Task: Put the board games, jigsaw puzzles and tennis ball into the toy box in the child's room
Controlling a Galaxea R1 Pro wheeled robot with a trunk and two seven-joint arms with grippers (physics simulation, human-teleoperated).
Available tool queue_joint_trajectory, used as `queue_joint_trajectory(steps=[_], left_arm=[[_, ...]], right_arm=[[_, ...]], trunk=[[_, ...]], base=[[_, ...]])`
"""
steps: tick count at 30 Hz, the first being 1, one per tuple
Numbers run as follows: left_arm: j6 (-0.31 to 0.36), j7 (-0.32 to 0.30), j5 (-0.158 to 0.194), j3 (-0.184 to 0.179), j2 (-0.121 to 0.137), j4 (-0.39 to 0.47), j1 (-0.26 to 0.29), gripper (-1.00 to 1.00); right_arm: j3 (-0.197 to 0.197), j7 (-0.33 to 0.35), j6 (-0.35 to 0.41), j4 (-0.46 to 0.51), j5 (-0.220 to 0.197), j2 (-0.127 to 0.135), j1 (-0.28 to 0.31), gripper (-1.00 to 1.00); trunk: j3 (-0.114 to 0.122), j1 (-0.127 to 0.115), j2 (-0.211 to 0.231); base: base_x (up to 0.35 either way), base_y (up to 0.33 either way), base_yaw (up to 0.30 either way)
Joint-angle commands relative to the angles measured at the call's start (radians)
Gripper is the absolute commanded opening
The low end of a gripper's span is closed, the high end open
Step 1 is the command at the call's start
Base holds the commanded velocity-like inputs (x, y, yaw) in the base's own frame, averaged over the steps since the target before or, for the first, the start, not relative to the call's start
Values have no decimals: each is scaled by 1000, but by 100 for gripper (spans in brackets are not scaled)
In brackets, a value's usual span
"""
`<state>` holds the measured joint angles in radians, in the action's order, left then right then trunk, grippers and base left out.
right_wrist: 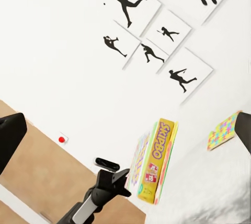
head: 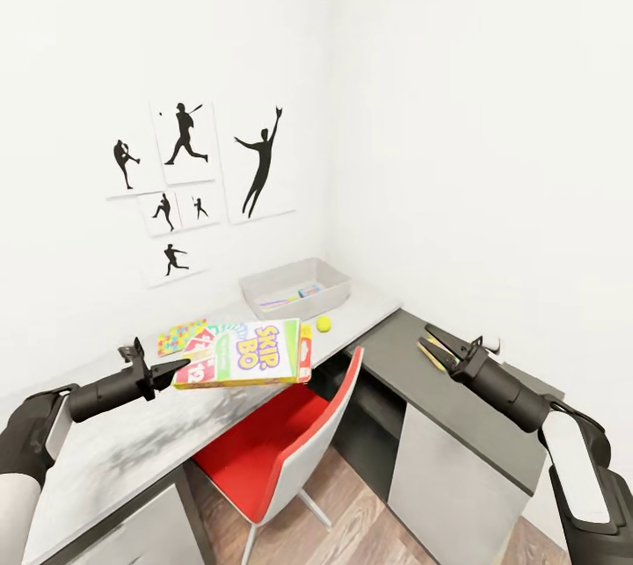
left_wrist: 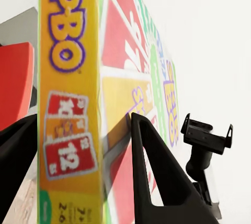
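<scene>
Left end effector (head: 180,365) is clamped on one short end of the Skip-Bo board game (head: 249,354), holding it flat in the air over the near part of the pale counter (head: 114,451), just above the red chair (head: 281,438). In the left wrist view the box edge (left_wrist: 70,104) sits right between the two dark fingers (left_wrist: 157,177), so that grip looks solid. From the right wrist view the same box (right_wrist: 157,161) shows edge-on with the left end effector (right_wrist: 123,178) pinching it.

Right end effector (head: 437,348) hovers over the lower dark cabinet top (head: 457,398) with its jaws spread and nothing in them.

A jigsaw puzzle (head: 182,336) lies flat on the counter just left of the box. Further back the tennis ball (head: 323,323) sits on the counter near the toy box (head: 297,287), which is in the far corner with something colourful inside, maybe a flat game or puzzle, hard to tell. Black sports silhouettes (head: 185,187) hang on the left wall.
</scene>
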<state>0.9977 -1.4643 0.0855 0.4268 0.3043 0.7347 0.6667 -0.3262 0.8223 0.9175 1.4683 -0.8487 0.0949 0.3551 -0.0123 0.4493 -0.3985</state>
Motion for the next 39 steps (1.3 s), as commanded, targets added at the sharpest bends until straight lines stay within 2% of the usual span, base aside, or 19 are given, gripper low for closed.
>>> queue_joint_trajectory(steps=[1, 8, 16, 30, 39], left_arm=[[11, -2, 2, 8, 0, 0, 1, -100], [10, 16, 1, 25, -1, 0, 1, -100], [10, 21, 1, 27, -1, 0, 1, -100], [10, 22, 2, 29, -1, 0, 1, -100], [10, 22, 2, 63, -2, 0, 1, -100]], right_arm=[[-1, 3, 4, 0, 0, 0, 1, 100], [-2, 3, 3, 2, 0, 0, 1, 100], [-1, 2, 3, 9, 0, -2, 1, 100], [1, 3, 3, 12, 0, -1, 1, 100], [0, 4, 3, 14, 0, 0, 1, 100]], trunk=[[-1, 1, -1], [-1, 1, -1], [1, 1, -1], [1, 1, -1], [1, 1, -1]], base=[[120, -105, 0], [96, -200, 2], [97, -35, 118], [96, -73, 16], [136, -192, 238]])
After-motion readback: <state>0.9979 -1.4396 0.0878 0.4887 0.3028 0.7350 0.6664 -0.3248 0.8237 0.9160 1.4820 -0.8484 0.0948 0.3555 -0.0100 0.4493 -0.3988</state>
